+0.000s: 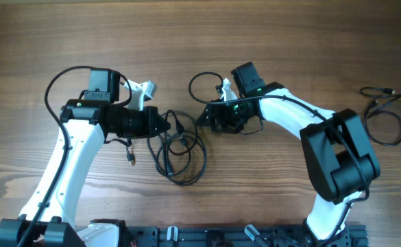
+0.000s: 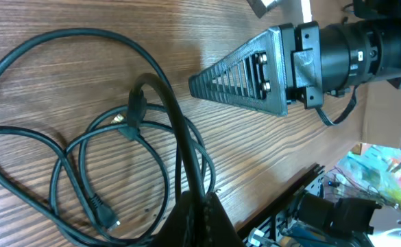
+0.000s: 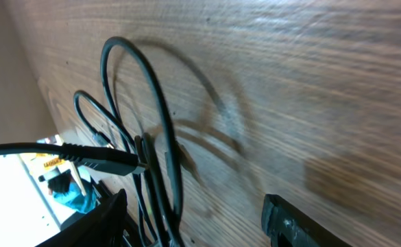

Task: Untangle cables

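A tangle of thin black cables (image 1: pixel 181 156) lies in loops on the wooden table between the two arms, with one small plug (image 1: pixel 131 159) trailing to the left. My left gripper (image 1: pixel 171 127) points right and is shut on a strand of the cables (image 2: pixel 176 137), which rises out of the shut jaws (image 2: pixel 201 209). A silver-tipped plug (image 2: pixel 109 218) rests inside the loops. My right gripper (image 1: pixel 204 116) faces it from the right, open (image 3: pixel 195 204). Several cable strands (image 3: pixel 160 171) run between its fingers, close to the left finger (image 3: pixel 97 223). One loop (image 1: pixel 202 84) curls behind it.
Another black cable (image 1: pixel 385 122) lies apart at the table's far right edge. The right gripper's ribbed finger (image 2: pixel 240 81) shows close by in the left wrist view. The robot's base rail (image 1: pixel 207 237) runs along the front edge.
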{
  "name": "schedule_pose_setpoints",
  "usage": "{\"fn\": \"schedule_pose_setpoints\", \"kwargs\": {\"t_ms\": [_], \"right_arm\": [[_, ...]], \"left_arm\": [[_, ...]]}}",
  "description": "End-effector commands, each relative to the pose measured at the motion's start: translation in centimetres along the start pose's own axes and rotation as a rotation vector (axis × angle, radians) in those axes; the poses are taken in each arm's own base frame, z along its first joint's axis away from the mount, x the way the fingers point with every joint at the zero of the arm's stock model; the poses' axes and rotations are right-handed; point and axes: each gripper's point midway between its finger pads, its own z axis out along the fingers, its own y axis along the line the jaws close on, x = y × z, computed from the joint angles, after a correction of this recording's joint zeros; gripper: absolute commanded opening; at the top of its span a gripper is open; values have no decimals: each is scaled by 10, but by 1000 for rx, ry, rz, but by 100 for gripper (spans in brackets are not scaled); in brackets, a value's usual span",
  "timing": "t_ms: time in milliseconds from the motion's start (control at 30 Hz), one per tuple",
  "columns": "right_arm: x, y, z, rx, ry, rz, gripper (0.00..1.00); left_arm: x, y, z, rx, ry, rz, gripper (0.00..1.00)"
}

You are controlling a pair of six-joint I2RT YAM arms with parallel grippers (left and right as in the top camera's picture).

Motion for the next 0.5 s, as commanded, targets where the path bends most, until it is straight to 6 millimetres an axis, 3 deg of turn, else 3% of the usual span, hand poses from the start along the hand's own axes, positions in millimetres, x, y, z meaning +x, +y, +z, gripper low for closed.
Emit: {"fn": "schedule_pose_setpoints", "kwargs": {"t_ms": [0, 167, 467], "right_arm": [[13, 3, 11, -6, 48, 2, 68], [20, 4, 16, 11, 65, -6, 69], [20, 0, 17, 36, 60, -3, 70]], "left_arm": [[4, 2, -3, -12, 6, -15, 4], [6, 2, -3, -12, 14, -20, 4], [26, 3, -4, -28, 87, -207, 4]]}}
